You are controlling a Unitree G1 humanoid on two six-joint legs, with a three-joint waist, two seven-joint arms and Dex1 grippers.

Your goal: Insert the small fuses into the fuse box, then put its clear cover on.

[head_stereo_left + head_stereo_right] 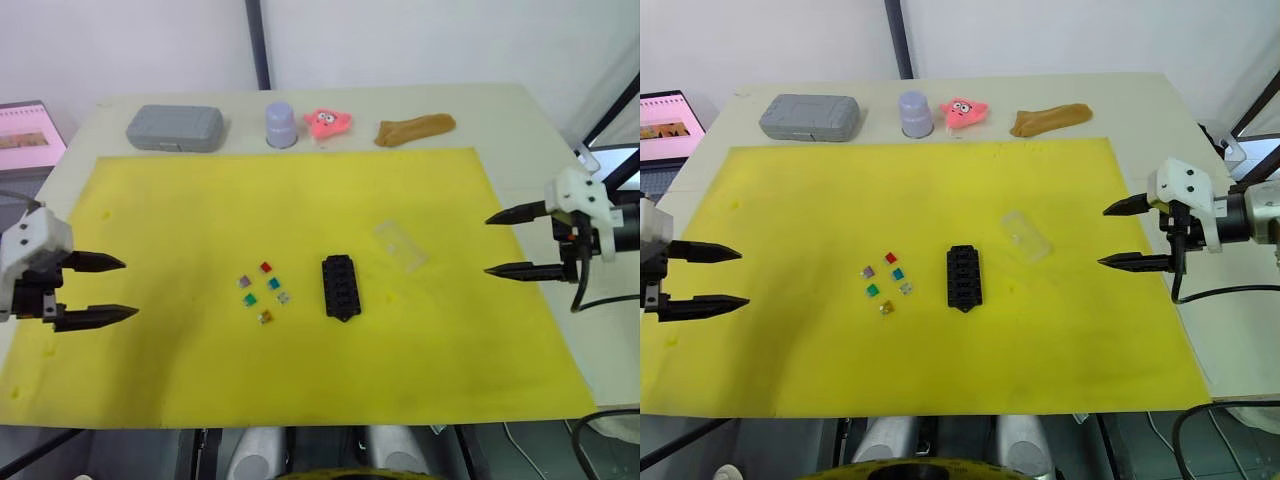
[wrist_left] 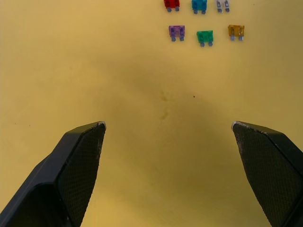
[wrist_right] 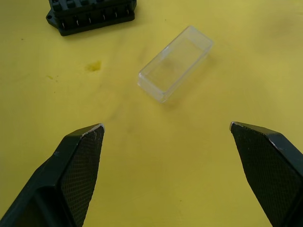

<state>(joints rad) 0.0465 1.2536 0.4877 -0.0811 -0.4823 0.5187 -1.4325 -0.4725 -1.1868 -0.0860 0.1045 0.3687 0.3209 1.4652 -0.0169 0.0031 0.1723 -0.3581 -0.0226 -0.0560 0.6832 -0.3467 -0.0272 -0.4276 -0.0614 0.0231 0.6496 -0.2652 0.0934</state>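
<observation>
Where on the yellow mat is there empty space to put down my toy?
The yellow mat is bare along its near edge, and in a wide band between the row of far-side items and the small coloured fuses. The middle is crowded: fuses, black slotted fuse box and clear plastic cover lie close together.

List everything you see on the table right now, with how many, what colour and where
small fuses: six; red, purple, teal, green, pale grey, amber; loose cluster mid-mat, left of fuse box
fuse box: one, black, mat centre, slots empty
clear cover: one, transparent, right of fuse box, apart from it
mat: one, yellow, covers table
grey case: one, far edge, left
cup: one, pale lilac, upturned, beside case
pink toy: one, far edge
brown cloth: one, far edge, right
left gripper: open, over mat's left edge
right gripper: open, at mat's right edge
</observation>
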